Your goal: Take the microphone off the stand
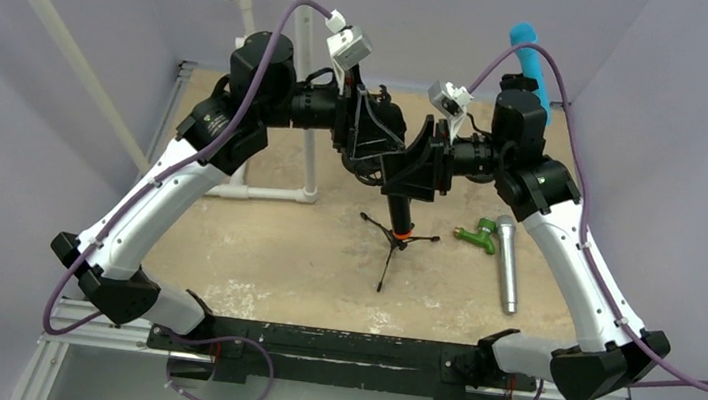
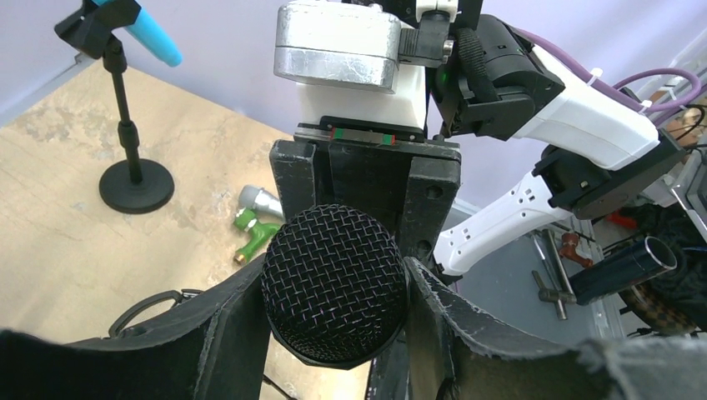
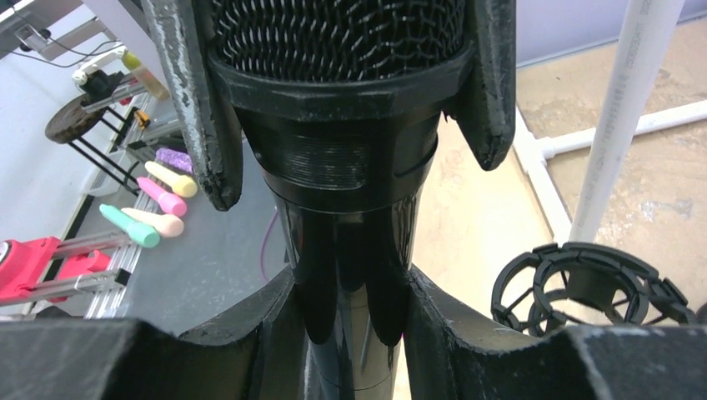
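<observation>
- Black mesh head of the microphone (image 2: 335,283) fills the left wrist view, wedged between two dark fingers (image 2: 229,329) that touch it on either side.
- Left gripper (image 2: 336,271) is clenched on that head, directly above the tripod stand (image 1: 398,235).
- Right gripper (image 3: 350,283) is clamped lower down on the microphone's glossy black body, below the threaded collar and closer to the tripod stand than the left gripper.
- From the right wrist, the left arm's fingers show at the top of the view, flanking the collar and mesh.
- Seen from overhead, the microphone is held upright with its lower end well above the tripod stand's hub, and the two arms meet over it from opposite sides.
- The tripod stand rests on the sand-coloured table (image 1: 274,251) with its three thin legs spread.
- To the right of the tripod stand, a silver microphone (image 1: 507,263) lies flat on the table; a green fitting (image 1: 477,236) lies just beside its head, on the side nearer the tripod stand.
- Far behind and to the right of the tripod stand, a blue microphone (image 1: 530,59) sits tilted in a clip on a round-based black stand (image 2: 133,183).
- Left of the tripod stand and farther back is a white pipe frame (image 1: 308,144).
- A black ringed cage (image 3: 588,283) is held up off the table on that same pipe-frame side of the tripod stand.
</observation>
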Tool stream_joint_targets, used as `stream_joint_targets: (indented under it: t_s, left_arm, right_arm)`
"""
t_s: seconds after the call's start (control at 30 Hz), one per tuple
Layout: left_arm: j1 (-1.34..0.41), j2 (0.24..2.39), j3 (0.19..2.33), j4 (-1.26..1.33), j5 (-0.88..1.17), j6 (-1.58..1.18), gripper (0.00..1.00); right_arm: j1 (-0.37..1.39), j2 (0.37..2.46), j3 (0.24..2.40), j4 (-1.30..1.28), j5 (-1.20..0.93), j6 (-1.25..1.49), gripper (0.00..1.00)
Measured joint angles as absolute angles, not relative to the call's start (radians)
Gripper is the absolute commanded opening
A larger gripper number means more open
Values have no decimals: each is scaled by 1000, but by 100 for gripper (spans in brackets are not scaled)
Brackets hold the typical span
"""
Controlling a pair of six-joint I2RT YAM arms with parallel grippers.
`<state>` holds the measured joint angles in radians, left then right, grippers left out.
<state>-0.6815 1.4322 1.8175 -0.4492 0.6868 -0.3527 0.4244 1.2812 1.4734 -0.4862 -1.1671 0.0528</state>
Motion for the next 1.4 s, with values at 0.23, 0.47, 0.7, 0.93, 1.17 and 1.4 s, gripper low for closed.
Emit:
stream_joint_targets:
  t_s: [0.23, 0.47, 0.7, 0.93, 1.17, 1.4]
  left_arm:
    - [-682, 1428, 1797, -450, 691, -336, 91]
    - [-681, 1365, 1797, -472, 653, -294, 100]
    - [-676, 1280, 1797, -547, 580, -211, 100]
    - [-675, 1224, 1794, -620, 519, -133, 100]
    - [-675, 1203, 1768, -649, 488, -107, 100]
    - [-675, 1174, 1727, -662, 482, -88, 100]
  right_arm:
    - [361, 1200, 1401, -480, -1116, 81, 0]
    - [211, 1078, 1330, -487, -1035, 125, 0]
    - [112, 951, 1299, -657, -785, -4, 0]
    - [63, 887, 1232, -835, -421, -152, 0]
    - [27, 904, 1071, -939, -144, -258, 0]
    - [-87, 935, 972, -951, -43, -333, 0]
